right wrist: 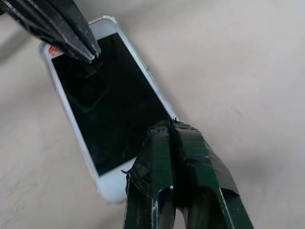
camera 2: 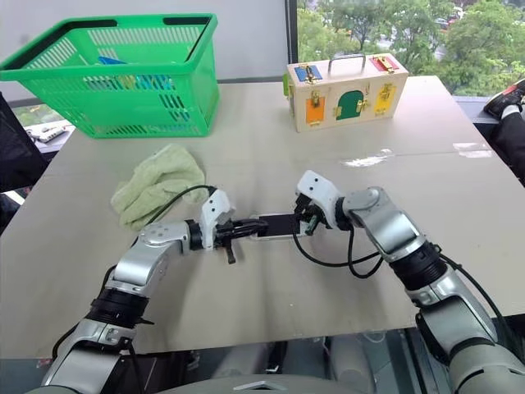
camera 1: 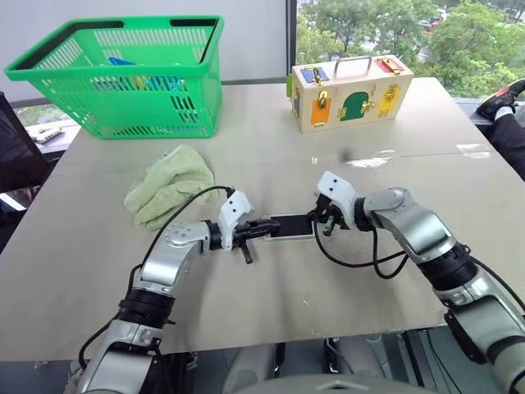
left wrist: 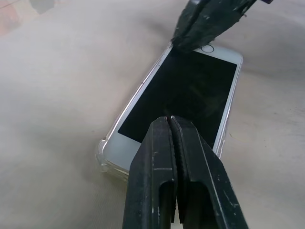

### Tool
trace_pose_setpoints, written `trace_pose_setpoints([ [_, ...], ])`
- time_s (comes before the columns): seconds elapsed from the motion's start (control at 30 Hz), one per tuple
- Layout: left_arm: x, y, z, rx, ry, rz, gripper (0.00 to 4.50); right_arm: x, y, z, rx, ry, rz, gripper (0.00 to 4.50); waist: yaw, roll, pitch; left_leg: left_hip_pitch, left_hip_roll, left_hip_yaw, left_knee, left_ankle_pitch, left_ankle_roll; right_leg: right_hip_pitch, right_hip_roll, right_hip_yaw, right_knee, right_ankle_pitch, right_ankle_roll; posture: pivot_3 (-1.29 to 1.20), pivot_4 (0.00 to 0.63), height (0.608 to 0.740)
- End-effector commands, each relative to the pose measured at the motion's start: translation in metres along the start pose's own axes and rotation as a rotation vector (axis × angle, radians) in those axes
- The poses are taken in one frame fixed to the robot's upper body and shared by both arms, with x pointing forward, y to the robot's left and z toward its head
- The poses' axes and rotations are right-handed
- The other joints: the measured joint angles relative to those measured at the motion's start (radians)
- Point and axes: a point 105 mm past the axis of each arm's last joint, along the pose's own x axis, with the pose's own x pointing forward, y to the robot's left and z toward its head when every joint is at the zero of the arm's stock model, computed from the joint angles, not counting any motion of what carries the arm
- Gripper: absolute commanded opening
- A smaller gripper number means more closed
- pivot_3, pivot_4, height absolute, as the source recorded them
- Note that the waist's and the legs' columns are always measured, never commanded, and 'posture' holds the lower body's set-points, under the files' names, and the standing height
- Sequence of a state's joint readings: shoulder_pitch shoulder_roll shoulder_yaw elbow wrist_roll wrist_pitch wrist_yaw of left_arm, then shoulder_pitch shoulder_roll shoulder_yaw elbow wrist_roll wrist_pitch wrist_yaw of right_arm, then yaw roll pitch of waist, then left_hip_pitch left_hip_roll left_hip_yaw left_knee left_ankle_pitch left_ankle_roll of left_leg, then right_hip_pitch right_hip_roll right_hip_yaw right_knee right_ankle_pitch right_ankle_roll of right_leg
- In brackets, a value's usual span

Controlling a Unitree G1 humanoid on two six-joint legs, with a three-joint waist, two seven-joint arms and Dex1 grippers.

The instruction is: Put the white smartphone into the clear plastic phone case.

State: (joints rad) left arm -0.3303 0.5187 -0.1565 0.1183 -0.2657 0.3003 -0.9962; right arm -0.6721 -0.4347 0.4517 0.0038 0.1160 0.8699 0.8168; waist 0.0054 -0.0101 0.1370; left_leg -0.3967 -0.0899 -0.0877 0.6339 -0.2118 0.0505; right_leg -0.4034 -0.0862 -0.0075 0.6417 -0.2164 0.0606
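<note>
I find the white smartphone (left wrist: 183,102), glossy black glass, lying flat in the clear plastic phone case (left wrist: 106,160) on the matte desk (camera 1: 271,295). Left claw (left wrist: 171,121) and right claw (right wrist: 172,126), both pressed together, bear on opposite ends. Uneven pressure could pop a corner from the thin shell.

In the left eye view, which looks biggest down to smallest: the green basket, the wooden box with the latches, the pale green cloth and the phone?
1. Green basket, clearly largest.
2. Wooden latch box.
3. Pale green cloth, close to the box in apparent size; it lies nearer the camera, so this order is unsure.
4. White smartphone, smallest, partly hidden by both tools.
</note>
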Motion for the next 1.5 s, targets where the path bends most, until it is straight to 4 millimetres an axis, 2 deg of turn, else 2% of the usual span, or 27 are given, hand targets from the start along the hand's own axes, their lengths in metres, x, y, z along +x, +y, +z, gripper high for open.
trace_pose_setpoints([
  [0.03, 0.001, -0.007, -0.012, -0.025, 0.052, -0.007, 0.08, 0.018, 0.01, -0.063, 0.108, 0.215, 0.045, 0.0, 0.0, -0.001, -0.003, 0.0, 0.0, 0.0, 0.0, 0.0, 0.0, 0.0, 0.0, 0.0, 0.0, 0.0, 0.0, 0.0, 0.15, 0.74],
  [0.27, 0.001, -0.009, -0.011, -0.032, 0.057, -0.001, 0.08, 0.018, 0.012, -0.075, 0.119, 0.235, 0.045, 0.0, 0.0, 0.002, -0.011, 0.001, 0.0, -0.001, 0.0, 0.0, 0.0, 0.002, 0.0, -0.001, 0.0, 0.0, 0.0, 0.0, 0.15, 0.74],
  [0.33, 0.001, -0.008, -0.011, -0.033, 0.059, 0.0, 0.08, 0.015, 0.005, -0.06, 0.14, 0.138, 0.008, 0.0, 0.0, 0.002, -0.012, 0.001, 0.0, -0.001, 0.0, 0.0, 0.0, 0.002, 0.0, -0.001, -0.001, -0.001, 0.0, 0.0, 0.15, 0.74],
  [0.4, 0.002, -0.007, -0.011, -0.033, 0.058, 0.002, 0.08, 0.003, 0.0, -0.037, 0.141, -0.009, -0.001, 0.0, 0.004, 0.002, -0.011, 0.001, 0.0, -0.002, 0.0, 0.0, 0.0, 0.002, 0.0, 0.0, -0.001, -0.001, 0.0, 0.0, 0.15, 0.74],
  [0.5, 0.002, -0.007, -0.012, -0.034, 0.058, 0.003, 0.08, -0.021, 0.011, -0.012, 0.132, -0.156, 0.075, 0.0, 0.007, 0.006, -0.008, -0.001, -0.001, -0.003, 0.0, -0.001, 0.0, 0.002, -0.001, 0.001, -0.002, -0.001, 0.0, 0.0, 0.15, 0.74],
  [0.6, 0.002, -0.007, -0.012, -0.035, 0.058, 0.001, 0.08, -0.033, 0.025, -0.007, 0.103, -0.168, 0.135, 0.0, 0.007, 0.007, -0.002, -0.003, -0.001, -0.003, -0.001, -0.001, 0.0, 0.0, -0.001, 0.0, -0.004, -0.001, 0.001, 0.0, 0.15, 0.74],
  [0.83, 0.004, -0.01, -0.009, -0.03, 0.055, -0.008, 0.08, -0.017, 0.017, -0.035, 0.059, 0.053, 0.071, 0.0, 0.003, 0.008, 0.002, -0.003, 0.0, -0.003, -0.002, -0.001, 0.0, 0.0, -0.001, 0.001, -0.004, -0.001, 0.001, 0.0, 0.15, 0.74],
  [1.03, 0.002, -0.009, -0.008, -0.031, 0.054, -0.001, 0.08, -0.011, 0.023, -0.062, -0.025, 0.261, 0.147, 0.0, 0.006, 0.007, 0.001, -0.003, 0.0, -0.004, -0.003, -0.001, 0.0, 0.0, -0.001, 0.0, -0.006, -0.001, 0.001, 0.0, 0.15, 0.74],
  [1.33, 0.002, -0.009, -0.016, -0.042, 0.055, 0.008, 0.08, 0.01, 0.036, -0.095, -0.093, 0.408, 0.258, 0.0, 0.005, -0.001, -0.013, 0.0, 0.0, -0.006, -0.007, -0.001, 0.0, 0.003, -0.001, -0.001, -0.01, -0.002, 0.001, 0.0, 0.15, 0.74],
  [1.5, 0.003, -0.008, -0.022, -0.045, 0.057, 0.007, 0.08, 0.015, 0.035, -0.1, -0.083, 0.418, 0.257, 0.0, 0.005, -0.002, -0.026, 0.003, 0.001, -0.006, -0.012, -0.001, -0.001, 0.006, -0.001, -0.002, -0.014, -0.002, 0.001, 0.0, 0.15, 0.74],
])
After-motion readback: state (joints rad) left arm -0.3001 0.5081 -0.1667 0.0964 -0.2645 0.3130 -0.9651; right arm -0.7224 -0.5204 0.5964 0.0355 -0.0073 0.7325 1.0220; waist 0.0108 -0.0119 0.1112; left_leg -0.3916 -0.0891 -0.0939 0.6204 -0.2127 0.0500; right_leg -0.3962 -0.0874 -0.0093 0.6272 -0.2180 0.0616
